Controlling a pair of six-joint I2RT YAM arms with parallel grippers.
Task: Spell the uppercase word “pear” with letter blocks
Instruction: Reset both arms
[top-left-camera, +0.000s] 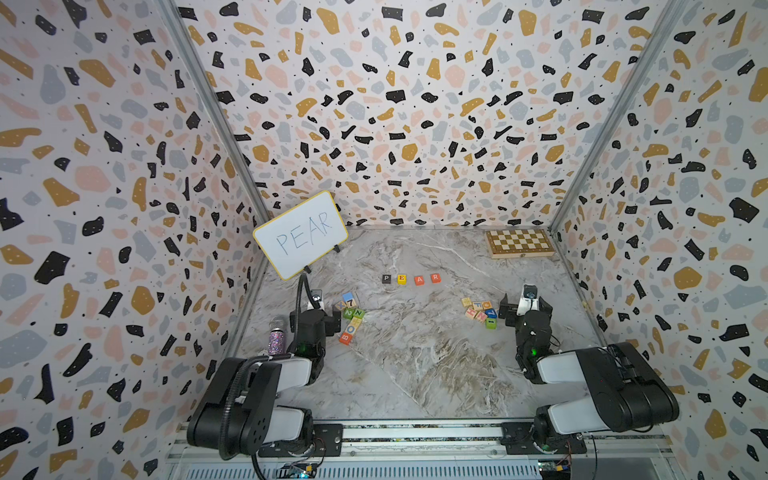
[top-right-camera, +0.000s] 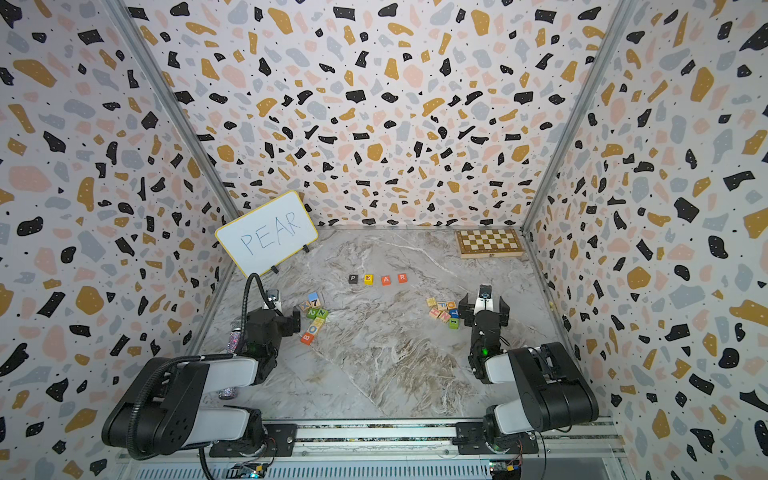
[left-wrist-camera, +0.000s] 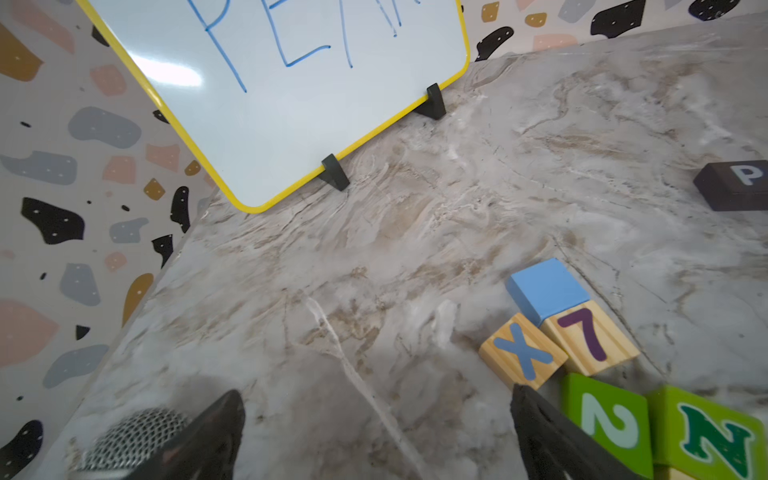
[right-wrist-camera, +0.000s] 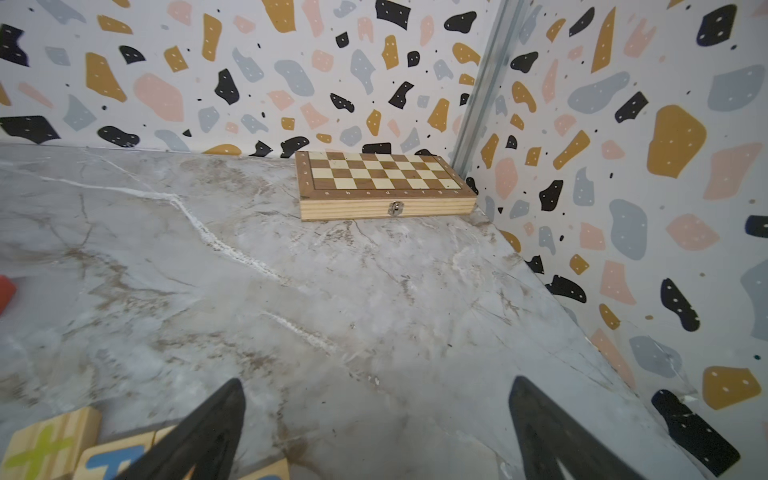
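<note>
Though both stand wide and empty, left gripper (left-wrist-camera: 376, 415) hangs near the whiteboard (top-left-camera: 300, 234); right gripper (right-wrist-camera: 374, 399) well apart from it. Letter blocks (top-right-camera: 386, 280) P (top-left-camera: 386, 279), E (top-left-camera: 401, 279), A (top-left-camera: 419, 280), R (top-left-camera: 435, 277): spaced row reading PEAR, near whiteboard, not touching it.

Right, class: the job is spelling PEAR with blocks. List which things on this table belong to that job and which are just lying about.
Belong: black P block, yellow E block, orange-red A block, orange-red R block, in a row; whiteboard reading PEAR.

Lying about: left pile of spare blocks, right pile of spare blocks, chessboard, microphone.
</note>
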